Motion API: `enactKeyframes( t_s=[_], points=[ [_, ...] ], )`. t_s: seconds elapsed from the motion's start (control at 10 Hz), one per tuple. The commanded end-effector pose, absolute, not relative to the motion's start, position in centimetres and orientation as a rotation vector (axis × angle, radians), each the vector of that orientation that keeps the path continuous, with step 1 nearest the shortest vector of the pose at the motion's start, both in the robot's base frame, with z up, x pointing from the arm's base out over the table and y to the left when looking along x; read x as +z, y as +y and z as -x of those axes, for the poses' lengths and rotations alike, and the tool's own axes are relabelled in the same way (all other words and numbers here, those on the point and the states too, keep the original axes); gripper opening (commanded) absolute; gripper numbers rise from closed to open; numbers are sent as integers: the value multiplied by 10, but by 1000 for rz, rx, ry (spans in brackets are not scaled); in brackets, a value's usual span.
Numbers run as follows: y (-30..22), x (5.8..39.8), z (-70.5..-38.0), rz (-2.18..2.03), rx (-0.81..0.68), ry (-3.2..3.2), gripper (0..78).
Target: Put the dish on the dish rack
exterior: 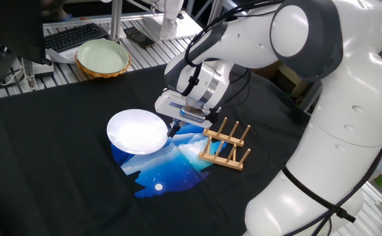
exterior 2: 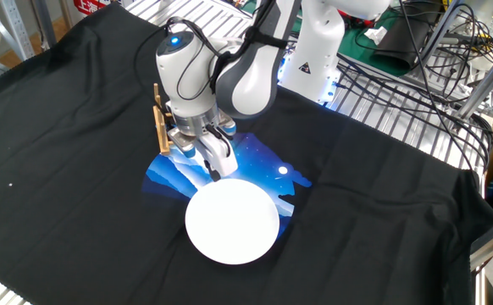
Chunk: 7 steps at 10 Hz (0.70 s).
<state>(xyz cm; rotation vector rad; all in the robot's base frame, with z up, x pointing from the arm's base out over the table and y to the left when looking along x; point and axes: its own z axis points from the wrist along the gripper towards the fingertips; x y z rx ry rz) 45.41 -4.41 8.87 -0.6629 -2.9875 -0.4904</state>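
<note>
Two fixed cameras, taken in turn. From one fixed view: plain white round flat dish (exterior: 137, 131) lying flat on the black-draped bench (exterior: 60, 177), partly over a blue printed patch (exterior: 168, 164) of the cloth. Right at the dish's rim nearest the arm, the gripper (exterior: 172, 128) of the white robot arm (exterior: 309, 85), lowered to bench level, apparently to take the thin plate by its edge, since a flat glossy disc offers no other hold. Small light-brown wooden dish rack (exterior: 225, 143) with upright dowel pegs just beside the gripper on the far side from the dish, empty, slots facing up to receive a plate on edge. Pale green bowl with woven yellowish rim (exterior: 102, 58) well apart at the back, near a dark keyboard (exterior: 76, 36); no part in the job.

From the other fixed view: dish (exterior 2: 232, 219) in front, flat and fully on the cloth; gripper (exterior 2: 214, 174) tilted down, fingertips (exterior 2: 217, 172) meeting the dish's rim. Cannot tell whether pinching the rim or merely touching it; any gap between fingers too small to read. Dish rack (exterior 2: 158, 120) mostly hidden behind the wrist, only a long rail and pegs showing. Judged: grasp stage, dish not yet lifted; lifting and tipping upright for the pegs yet to come.
</note>
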Motion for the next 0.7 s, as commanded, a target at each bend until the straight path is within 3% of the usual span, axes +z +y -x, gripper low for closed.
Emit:
enactKeyframes(
  t_s=[0.1, 0.7],
  points=[
    [-45, 90, -455, 680, -498, -2982, 0],
    [-45, 90, -455, 789, -457, -2909, 0]
  ],
)
